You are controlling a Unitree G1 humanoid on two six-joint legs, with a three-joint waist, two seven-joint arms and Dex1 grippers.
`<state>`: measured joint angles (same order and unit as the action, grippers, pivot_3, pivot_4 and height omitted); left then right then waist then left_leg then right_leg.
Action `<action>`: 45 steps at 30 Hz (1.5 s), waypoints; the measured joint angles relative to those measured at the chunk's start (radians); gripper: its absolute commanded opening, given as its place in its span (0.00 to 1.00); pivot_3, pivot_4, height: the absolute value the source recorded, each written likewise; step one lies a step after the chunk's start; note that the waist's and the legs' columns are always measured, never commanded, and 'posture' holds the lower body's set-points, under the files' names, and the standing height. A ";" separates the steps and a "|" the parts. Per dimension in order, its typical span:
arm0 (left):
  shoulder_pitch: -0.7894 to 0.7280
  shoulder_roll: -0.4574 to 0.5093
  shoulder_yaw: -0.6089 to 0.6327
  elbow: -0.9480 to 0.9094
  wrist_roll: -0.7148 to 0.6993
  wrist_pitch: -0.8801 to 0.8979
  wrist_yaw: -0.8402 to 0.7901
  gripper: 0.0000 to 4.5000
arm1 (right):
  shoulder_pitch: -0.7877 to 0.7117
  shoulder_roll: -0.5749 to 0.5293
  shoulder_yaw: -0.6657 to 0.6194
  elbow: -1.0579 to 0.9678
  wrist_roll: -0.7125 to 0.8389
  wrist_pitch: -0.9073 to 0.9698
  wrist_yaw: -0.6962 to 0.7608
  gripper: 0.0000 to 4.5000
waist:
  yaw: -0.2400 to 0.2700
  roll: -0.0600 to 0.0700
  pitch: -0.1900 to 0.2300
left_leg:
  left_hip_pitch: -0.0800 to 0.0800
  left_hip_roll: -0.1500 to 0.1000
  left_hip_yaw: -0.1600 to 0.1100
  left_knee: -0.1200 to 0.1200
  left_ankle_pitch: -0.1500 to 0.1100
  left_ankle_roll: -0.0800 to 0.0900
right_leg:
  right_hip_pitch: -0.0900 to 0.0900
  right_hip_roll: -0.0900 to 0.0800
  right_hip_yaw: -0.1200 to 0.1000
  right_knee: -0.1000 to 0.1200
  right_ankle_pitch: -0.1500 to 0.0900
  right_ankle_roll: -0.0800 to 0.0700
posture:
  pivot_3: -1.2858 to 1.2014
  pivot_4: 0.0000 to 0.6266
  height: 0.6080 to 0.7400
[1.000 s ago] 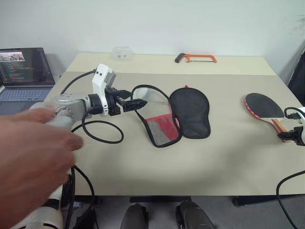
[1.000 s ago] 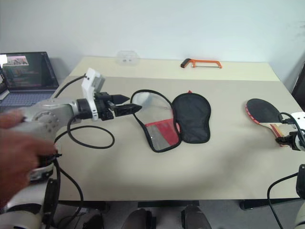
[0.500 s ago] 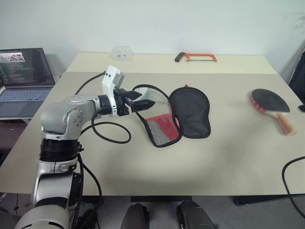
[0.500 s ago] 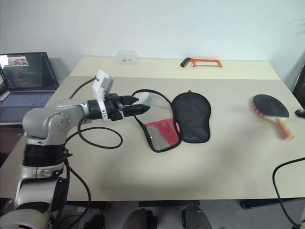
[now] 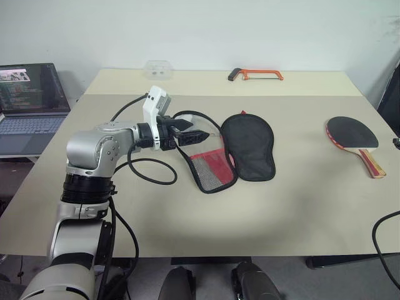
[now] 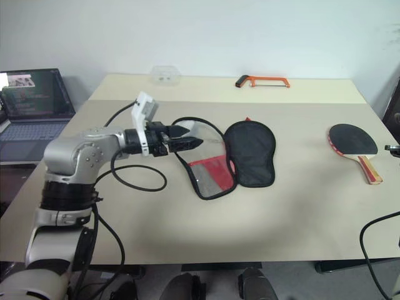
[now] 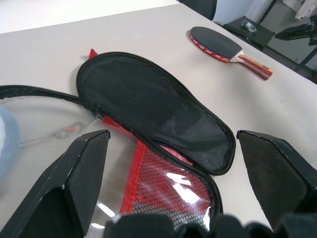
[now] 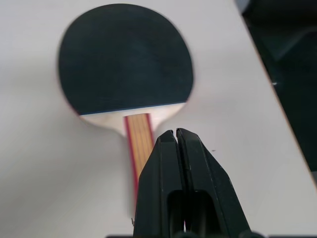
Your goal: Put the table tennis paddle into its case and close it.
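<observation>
Paddle (image 5: 351, 134) lies flat near the bench's right edge, handle toward the near edge. My right pincer (image 8: 176, 136) hangs over the handle, clenched, empty. Right arm nearer. Left pincer (image 7: 171, 163) released above the case (image 5: 240, 150), mid-bench, unzipped.

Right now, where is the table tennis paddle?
The table tennis paddle lies flat on the table near its right edge, well right of the open case, handle toward the robot.

The left gripper (image 7: 171, 163) has its two black fingers (image 7: 81, 171) wide apart above the unzipped case (image 7: 153, 111). The table tennis paddle (image 7: 218, 44) lies flat on the table (image 7: 148, 29), well apart from the case.
</observation>
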<state>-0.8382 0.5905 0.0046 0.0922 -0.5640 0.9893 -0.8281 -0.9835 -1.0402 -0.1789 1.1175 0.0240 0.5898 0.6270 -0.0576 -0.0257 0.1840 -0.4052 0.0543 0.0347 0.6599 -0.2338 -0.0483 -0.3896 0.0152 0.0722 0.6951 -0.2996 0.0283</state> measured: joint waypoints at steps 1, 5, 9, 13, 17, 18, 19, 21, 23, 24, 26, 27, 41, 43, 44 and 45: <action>0.000 0.001 0.000 0.000 0.000 0.000 0.000 1.00 | 0.003 0.001 0.000 0.024 0.000 -0.022 -0.006 0.01 | 0.000 0.000 0.000 | 0.000 0.000 0.000 0.000 0.000 0.000 | 0.000 0.000 0.000 0.000 0.000 0.000 | 0.52 0.24 1.00; 0.004 0.004 0.001 -0.007 -0.001 0.003 0.002 1.00 | 0.028 0.021 0.002 0.101 -0.003 -0.106 -0.021 0.01 | -0.002 0.000 0.000 | 0.000 0.000 0.000 0.000 0.000 0.000 | 0.000 0.000 0.000 0.000 0.000 0.000 | 0.52 0.24 1.00; 0.014 0.012 0.003 -0.025 -0.005 0.008 0.005 1.00 | 0.030 0.040 -0.001 0.159 -0.002 -0.164 -0.045 0.13 | -0.004 0.000 0.000 | 0.000 0.000 0.000 0.000 0.000 0.000 | 0.000 0.000 0.000 0.000 0.000 0.000 | 0.52 0.24 1.00; 0.037 0.026 0.027 -0.060 -0.011 0.025 0.014 1.00 | 0.021 0.054 0.002 0.183 -0.005 -0.206 -0.058 0.43 | -0.006 0.000 0.000 | 0.000 0.000 0.000 0.000 0.000 0.000 | 0.000 0.000 0.001 0.000 0.000 0.000 | 0.52 0.24 1.00; 0.060 0.034 0.040 -0.090 -0.021 0.042 0.032 1.00 | 0.007 0.083 0.002 0.192 -0.005 -0.213 -0.064 0.75 | -0.006 0.000 0.000 | 0.000 0.000 -0.001 0.000 0.000 0.000 | 0.000 0.000 0.000 0.000 0.000 0.000 | 0.52 0.24 1.00; 0.061 0.034 0.043 -0.092 -0.024 0.049 0.033 1.00 | 0.003 0.089 0.002 0.193 -0.004 -0.213 -0.063 0.82 | -0.006 0.000 0.000 | 0.000 0.000 0.000 0.000 0.000 0.000 | 0.000 0.000 0.000 0.000 0.000 0.000 | 0.52 0.24 1.00; 0.060 0.035 0.044 -0.092 -0.025 0.050 0.034 1.00 | -0.003 0.095 0.002 0.194 -0.004 -0.213 -0.062 0.90 | -0.006 0.000 0.000 | 0.000 0.000 0.000 0.000 0.000 0.000 | 0.000 0.000 0.000 0.000 0.000 0.000 | 0.52 0.24 1.00; 0.060 0.037 0.045 -0.095 -0.026 0.051 0.035 1.00 | -0.011 0.108 0.002 0.194 -0.004 -0.215 -0.062 0.99 | -0.006 0.000 0.000 | 0.000 0.000 -0.001 0.000 0.000 0.000 | 0.000 0.000 0.000 0.000 0.000 0.000 | 0.52 0.24 1.00; 0.060 0.040 0.045 -0.098 -0.026 0.054 0.039 1.00 | -0.011 0.121 -0.003 0.199 -0.002 -0.220 -0.073 0.99 | -0.006 0.000 0.000 | 0.000 0.000 -0.001 0.000 0.000 0.000 | 0.000 0.000 0.000 0.000 0.000 0.000 | 0.52 0.24 1.00; 0.060 0.041 0.046 -0.100 -0.026 0.055 0.042 1.00 | -0.011 0.128 -0.013 0.206 0.001 -0.220 -0.083 0.99 | -0.005 0.000 0.000 | 0.000 0.000 -0.001 0.000 0.000 0.000 | 0.000 0.000 0.000 0.000 0.000 0.000 | 0.52 0.24 1.00; 0.060 0.044 0.050 -0.102 -0.027 0.057 0.048 1.00 | -0.011 0.131 -0.040 0.222 0.015 -0.214 -0.090 0.99 | -0.005 0.000 0.000 | 0.000 0.000 0.000 0.000 0.000 0.000 | 0.000 0.000 0.000 0.000 0.000 0.000 | 0.52 0.24 1.00; 0.061 0.051 0.051 -0.105 -0.027 0.060 0.052 1.00 | -0.011 0.130 -0.059 0.227 0.034 -0.201 -0.085 0.99 | -0.005 0.000 0.000 | 0.000 0.000 0.000 0.000 0.000 0.000 | 0.000 0.000 0.000 0.000 0.000 0.000 | 0.52 0.24 1.00; 0.080 0.067 0.080 -0.143 -0.033 0.094 0.074 1.00 | 0.048 0.132 -0.095 0.240 0.035 -0.164 -0.195 0.99 | -0.007 0.000 0.000 | 0.000 0.000 0.000 0.000 0.000 0.000 | 0.000 0.000 0.000 -0.001 0.000 0.000 | 0.52 0.24 1.00; 0.080 0.067 0.080 -0.143 -0.033 0.094 0.075 1.00 | 0.060 0.132 -0.096 0.240 0.035 -0.164 -0.198 0.99 | -0.007 0.000 0.000 | 0.000 0.000 0.000 0.000 0.000 0.000 | 0.000 0.000 0.000 -0.001 0.000 0.000 | 0.52 0.24 1.00; 0.080 0.068 0.080 -0.143 -0.034 0.094 0.075 1.00 | 0.060 0.132 -0.097 0.240 0.035 -0.164 -0.198 0.99 | -0.008 0.000 0.000 | 0.000 0.000 0.000 0.000 0.000 0.000 | 0.000 0.000 0.001 -0.001 0.000 0.000 | 0.52 0.24 1.00; 0.080 0.068 0.080 -0.143 -0.034 0.094 0.075 1.00 | 0.060 0.132 -0.105 0.240 0.037 -0.164 -0.199 0.99 | -0.008 0.000 0.000 | 0.000 0.000 0.000 0.000 0.000 0.000 | 0.000 0.000 0.000 -0.001 0.000 0.000 | 0.52 0.24 1.00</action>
<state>-0.7580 0.6581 0.0843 -0.0511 -0.5982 1.0836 -0.7533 -0.9240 -0.9078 -0.2837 1.3579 0.0612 0.4257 0.4285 -0.0658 -0.0258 0.1841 -0.4050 0.0544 0.0346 0.6596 -0.2338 -0.0484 -0.3891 0.0153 0.0725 0.6945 -0.2997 0.0286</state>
